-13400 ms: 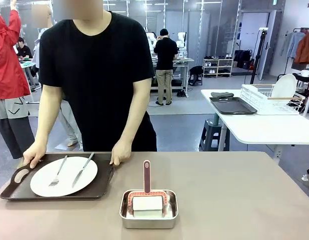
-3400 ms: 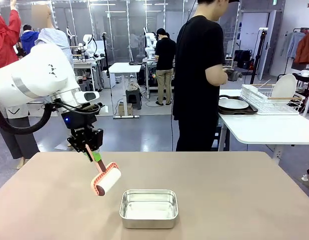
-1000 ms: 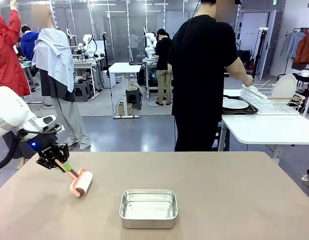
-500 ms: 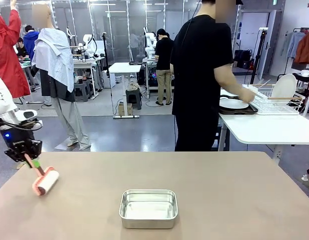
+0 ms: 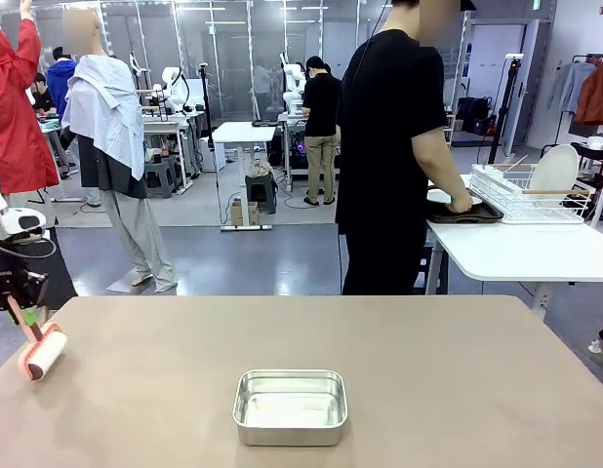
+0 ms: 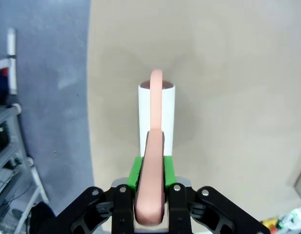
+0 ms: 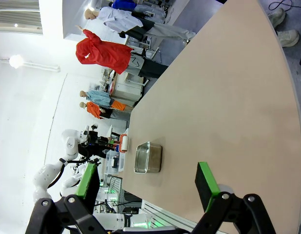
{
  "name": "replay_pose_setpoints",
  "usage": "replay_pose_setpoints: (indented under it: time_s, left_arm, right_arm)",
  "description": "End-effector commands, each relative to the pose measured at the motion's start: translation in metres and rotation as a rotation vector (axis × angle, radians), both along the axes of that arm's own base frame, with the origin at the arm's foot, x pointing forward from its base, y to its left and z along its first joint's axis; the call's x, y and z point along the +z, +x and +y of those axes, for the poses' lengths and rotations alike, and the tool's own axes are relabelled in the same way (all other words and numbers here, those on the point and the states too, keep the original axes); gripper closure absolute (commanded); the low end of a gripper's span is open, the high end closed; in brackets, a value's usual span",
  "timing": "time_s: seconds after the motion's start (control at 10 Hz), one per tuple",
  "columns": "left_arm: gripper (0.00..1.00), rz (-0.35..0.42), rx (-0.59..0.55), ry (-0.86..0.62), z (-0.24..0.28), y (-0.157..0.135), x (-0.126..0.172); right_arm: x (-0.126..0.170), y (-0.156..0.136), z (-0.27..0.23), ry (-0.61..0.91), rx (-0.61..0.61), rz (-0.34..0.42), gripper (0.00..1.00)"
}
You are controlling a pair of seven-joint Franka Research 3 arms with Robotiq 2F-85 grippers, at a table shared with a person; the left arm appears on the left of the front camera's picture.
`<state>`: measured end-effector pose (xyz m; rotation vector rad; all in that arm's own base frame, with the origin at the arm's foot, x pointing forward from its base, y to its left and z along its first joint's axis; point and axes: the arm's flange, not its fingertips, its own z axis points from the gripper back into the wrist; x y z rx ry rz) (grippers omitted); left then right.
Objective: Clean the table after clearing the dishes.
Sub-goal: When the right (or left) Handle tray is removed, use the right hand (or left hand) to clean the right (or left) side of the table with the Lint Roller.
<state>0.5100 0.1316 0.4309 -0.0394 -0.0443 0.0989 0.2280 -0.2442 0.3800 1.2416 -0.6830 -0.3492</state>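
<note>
At table's [image 5: 428, 370] left edge, left hand [image 5: 11, 297] has dragged roller [image 5: 43, 353].

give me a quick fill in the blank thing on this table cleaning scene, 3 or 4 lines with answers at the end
1. The left gripper is shut on the handle of the ____.
2. The steel pan near the middle of the table is ____.
3. The right gripper has its jaws ____, holding nothing.
4. The person stands at the ____ side table with the dish rack.

Missing words: roller; empty; open; white
</note>
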Motion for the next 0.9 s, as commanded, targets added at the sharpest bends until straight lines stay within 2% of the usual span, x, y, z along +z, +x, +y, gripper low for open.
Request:
replay_pose_setpoints:
  time_s: [0.0,0.2,0.4,0.8]
  left_arm:
    - [0.79,-0.055,-0.003,0.042,-0.014,-0.023,0.037]
    - [0.79,-0.165,-0.027,0.081,-0.020,-0.051,0.106]
    - [0.79,-0.227,-0.020,0.090,-0.019,-0.064,0.140]
    - [0.79,-0.228,-0.041,0.073,-0.018,-0.058,0.143]
  right_arm:
    - [0.000,-0.001,0.005,0.003,-0.001,-0.017,0.00]
    - [0.000,-0.001,0.005,0.003,-0.001,-0.017,0.00]
    - [0.000,-0.001,0.005,0.003,-0.001,-0.017,0.00]
    - [0.000,-0.001,0.005,0.003,-0.001,-0.017,0.00]
